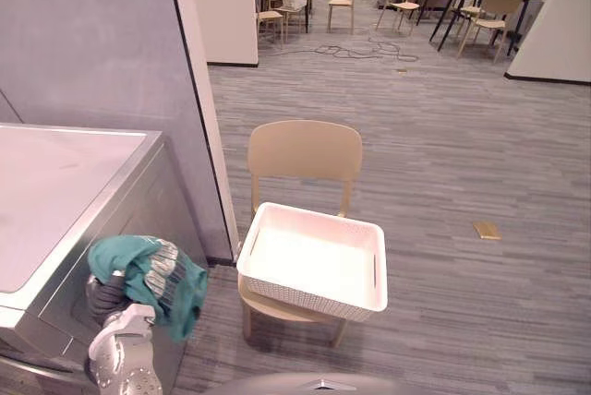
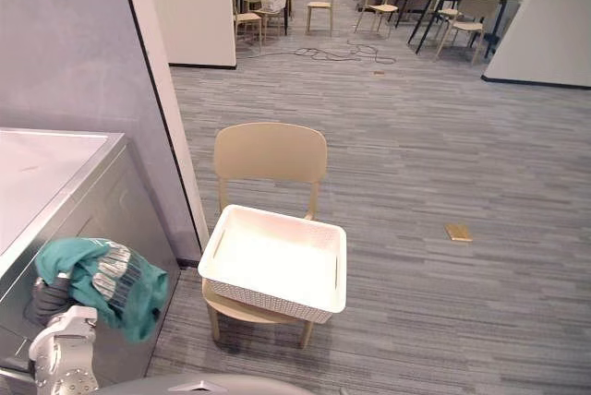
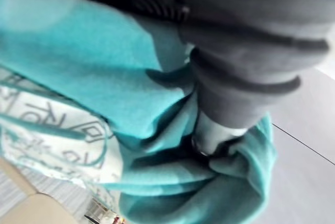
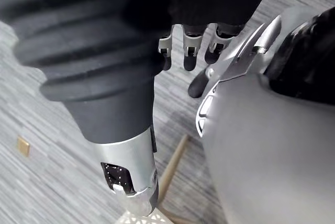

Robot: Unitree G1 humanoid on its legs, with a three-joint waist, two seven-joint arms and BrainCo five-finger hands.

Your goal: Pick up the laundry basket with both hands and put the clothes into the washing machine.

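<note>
Washing machine (image 1: 55, 183): far left, white top flat and seemingly shut; no opening on show, so a lid or door probably needs finding before any drop.
Teal garment (image 1: 152, 270): bunched, with a pale printed patch, up off the floor just beside the machine's grey wall and below the level of its top.
Left hand (image 1: 104, 297): under and inside the garment, carrying it; clamped on it, though cloth covers the front of the hand in the wrist view.
Step in hand: by the look of it, getting this garment into the machine. Best done by finding the opening first, then moving across, with the hanging hem kept off the corner; release only once inside the opening.
Risk: loose cloth slipping off on the way in.
Laundry basket (image 1: 314, 305): white, perforated walls, empty, resting on the chair's seat, no hand on it.
Chair (image 1: 305, 149): tan, right of the machine, backrest toward the far room.
Right hand (image 4: 191, 51): hanging above the carpet, slack and uncurled, holding nothing; free to deal with a lid.
Floor plate (image 1: 487, 230): small tan square, well apart, of no concern.
</note>
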